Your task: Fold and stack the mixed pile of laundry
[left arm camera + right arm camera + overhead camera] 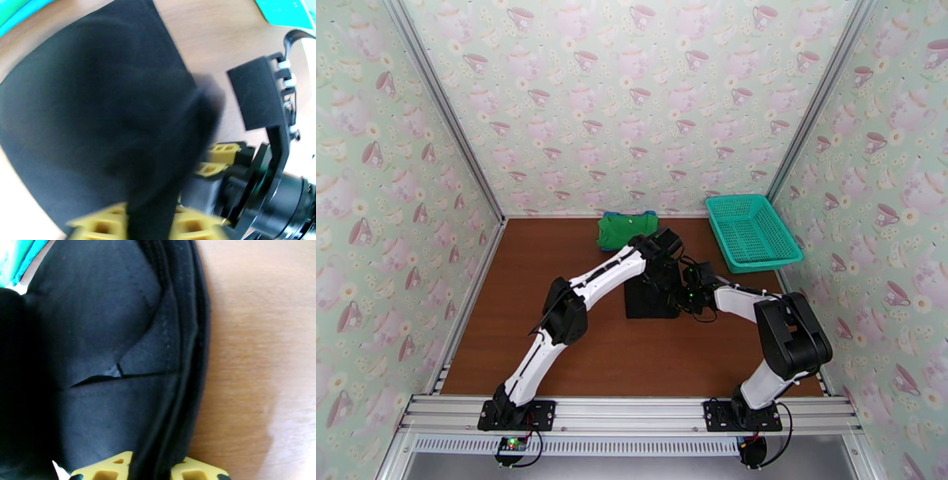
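The black cloth lies folded into a neat square near the middle of the brown surface. Both arms bend in over it, the left one from the left and the right one from the right.

The right fingers have yellow tips. They sit at the right edge of the black cloth. The thick folded edge runs up between the two tips, and they pinch it.

The left fingers also have yellow tips. They are spread apart over the black cloth. A raised ridge of the cloth stands between them. That part is blurry, so I cannot tell if the ridge touches them. In the left wrist view the right fingers show just beside the cloth's edge.

Farther back, by the far wall, the green cloth lies folded. It rests on the blue cloth, which peeks out behind it.

To the right of those two, in the far right corner, is a teal plastic basket. It stands well apart from the black cloth.
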